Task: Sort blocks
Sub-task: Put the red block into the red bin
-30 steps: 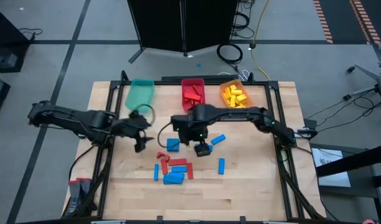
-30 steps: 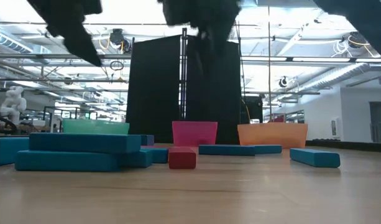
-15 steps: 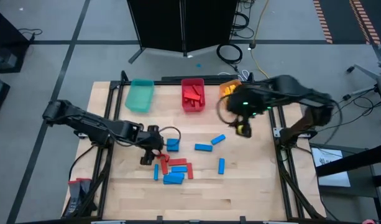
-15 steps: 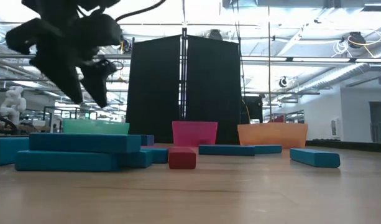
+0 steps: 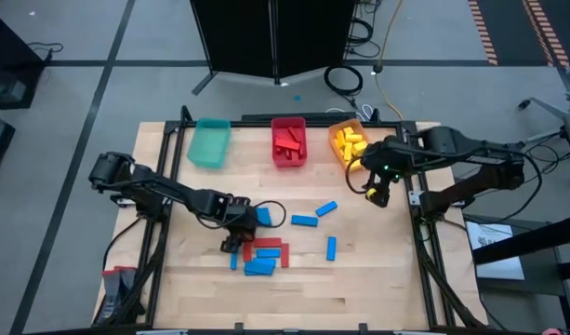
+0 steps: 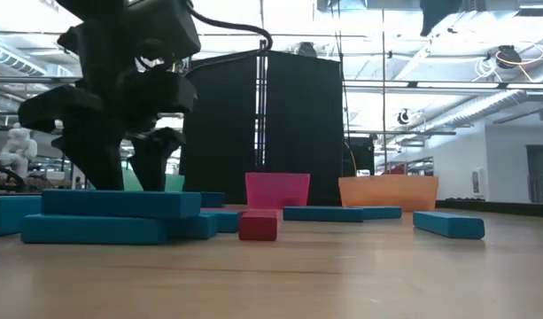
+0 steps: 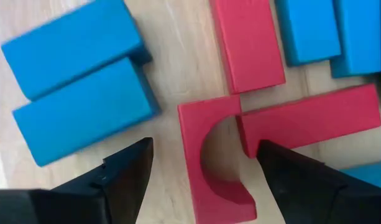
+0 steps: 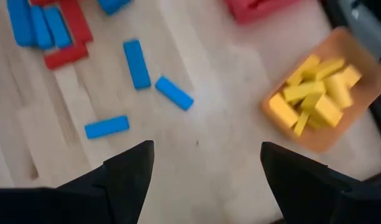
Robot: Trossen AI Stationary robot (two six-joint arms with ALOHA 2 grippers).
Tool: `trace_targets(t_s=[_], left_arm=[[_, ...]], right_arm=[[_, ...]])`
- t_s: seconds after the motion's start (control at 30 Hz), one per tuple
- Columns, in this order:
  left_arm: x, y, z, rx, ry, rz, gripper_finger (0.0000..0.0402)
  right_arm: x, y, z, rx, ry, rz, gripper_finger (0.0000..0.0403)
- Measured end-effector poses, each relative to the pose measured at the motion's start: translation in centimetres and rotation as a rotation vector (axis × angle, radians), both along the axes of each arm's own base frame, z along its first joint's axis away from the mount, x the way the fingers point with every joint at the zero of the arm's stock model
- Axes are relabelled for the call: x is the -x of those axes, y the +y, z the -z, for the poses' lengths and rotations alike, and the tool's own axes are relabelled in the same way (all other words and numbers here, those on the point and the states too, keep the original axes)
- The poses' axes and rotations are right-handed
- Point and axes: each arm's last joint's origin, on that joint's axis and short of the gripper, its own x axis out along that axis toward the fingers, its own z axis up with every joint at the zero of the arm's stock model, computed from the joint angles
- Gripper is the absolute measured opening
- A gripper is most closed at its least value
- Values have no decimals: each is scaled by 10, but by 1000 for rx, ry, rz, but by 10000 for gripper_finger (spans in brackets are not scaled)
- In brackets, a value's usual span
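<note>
Wooden table (image 5: 377, 270) in a workshop, black screen behind. Along the far edge: teal bin (image 5: 209, 142), red bin (image 5: 288, 140) with red pieces, orange bin (image 5: 350, 141) with yellow pieces. Remaining blocks (image 5: 262, 253), blue and red, clustered near table centre, three blue bars loose to the right. Left gripper (image 5: 232, 244) low over the cluster's left edge; in its wrist view, fingers (image 7: 109, 180) spread wide, holding nothing, straddling a red arch block (image 7: 206, 155) whose near end is cut off. Low view: gripper fingertips hidden behind stacked blue bars. Right gripper (image 5: 375, 195) raised beside the orange bin, fingers apart, empty.
</note>
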Motion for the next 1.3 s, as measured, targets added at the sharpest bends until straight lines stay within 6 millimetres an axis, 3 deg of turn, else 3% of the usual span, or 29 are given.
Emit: trace_targets(t_s=[0.1,0.2,0.5,0.8,1.03,1.17,1.3], left_arm=[[-2,4,3,57,18,-32,287],[-3,7,1,116,25,-64,244],[-1,16,-1,104,35,-101,36],[3,21,-18,47,-5,-216,27],[-2,25,-69,18,-214,-285,27],[-2,32,-120,-50,-463,-389,27],[5,37,-180,-65,-836,-470,27]], right_arm=[[-3,1,15,-40,46,-14,290],[-6,4,25,-61,71,-30,290],[-13,11,26,-60,2,-60,290],[-25,13,21,-57,-130,-82,290],[-36,11,13,28,-264,-94,290],[-46,9,4,119,-397,-61,290],[-56,8,-9,189,-549,-68,290]])
